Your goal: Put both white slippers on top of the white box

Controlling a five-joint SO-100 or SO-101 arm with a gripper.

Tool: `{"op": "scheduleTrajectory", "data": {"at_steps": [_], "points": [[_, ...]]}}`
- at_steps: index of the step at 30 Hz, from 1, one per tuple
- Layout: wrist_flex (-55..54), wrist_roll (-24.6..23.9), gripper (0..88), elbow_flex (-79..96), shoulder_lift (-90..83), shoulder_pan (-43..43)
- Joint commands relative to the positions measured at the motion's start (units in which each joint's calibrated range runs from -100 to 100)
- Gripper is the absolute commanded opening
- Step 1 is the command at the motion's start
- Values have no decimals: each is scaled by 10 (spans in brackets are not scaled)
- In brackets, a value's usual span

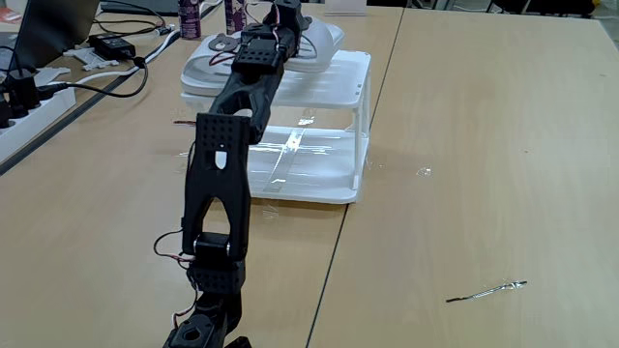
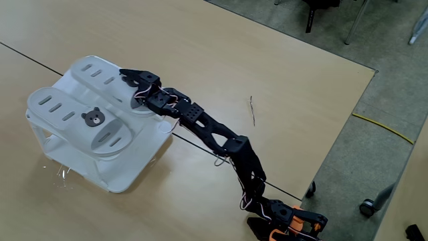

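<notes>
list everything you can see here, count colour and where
slippers: 2, off-white, side by side on top of the box; a brown bear badge shows on the nearer one in a fixed view
box: 1, white with open sides, on the table near its seam
table: 1, light wood, two joined tops
thin wire: 1, silvery, loose on the table, right of the arm in a fixed view
power brick and cables: black, far left table edge in a fixed view
power strip: 1, white, left edge
yellow cable: 1, on the grey floor
arm: 1, black, stretched from its base to the box
gripper: 1, black, over the farther slipper; whether it is open cannot be told
</notes>
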Motion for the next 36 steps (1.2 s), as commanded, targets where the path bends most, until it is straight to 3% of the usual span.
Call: {"op": "scheduleTrajectory", "data": {"at_steps": [1, 28, 33, 36], "points": [[-5, 4, 7, -137, 33, 1], [-5, 4, 12, -185, 164, -1], [-6, 4, 179, -185, 159, -1], [-6, 4, 221, -189, 157, -2]]}}
